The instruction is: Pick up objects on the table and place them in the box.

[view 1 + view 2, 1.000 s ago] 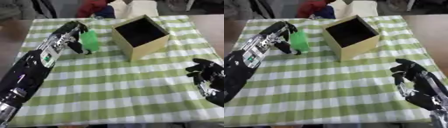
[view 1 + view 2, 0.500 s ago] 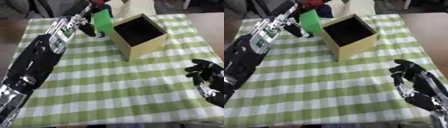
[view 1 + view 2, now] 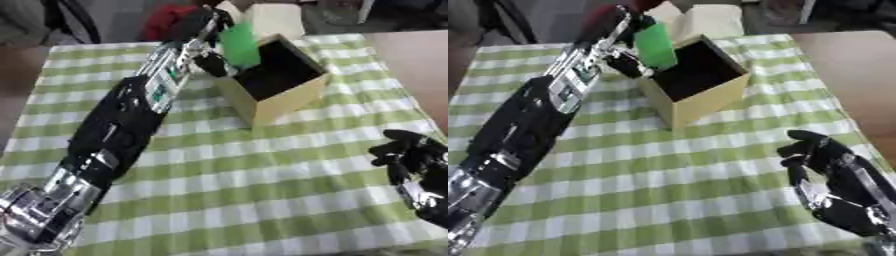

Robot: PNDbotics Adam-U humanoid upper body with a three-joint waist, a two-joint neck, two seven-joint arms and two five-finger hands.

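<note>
Left hand, black with silver joints, has fingers curled round a smooth green block-shaped object, held tilted above the near-left rim of the open square tan cardboard box. The box interior is dark; contents cannot be made out. Right hand rests idle at lower right, fingers relaxed, empty, over the green-and-white checked tablecloth.

A matt cardboard box stands on checked cloth; the green block looks smooth plastic.
</note>
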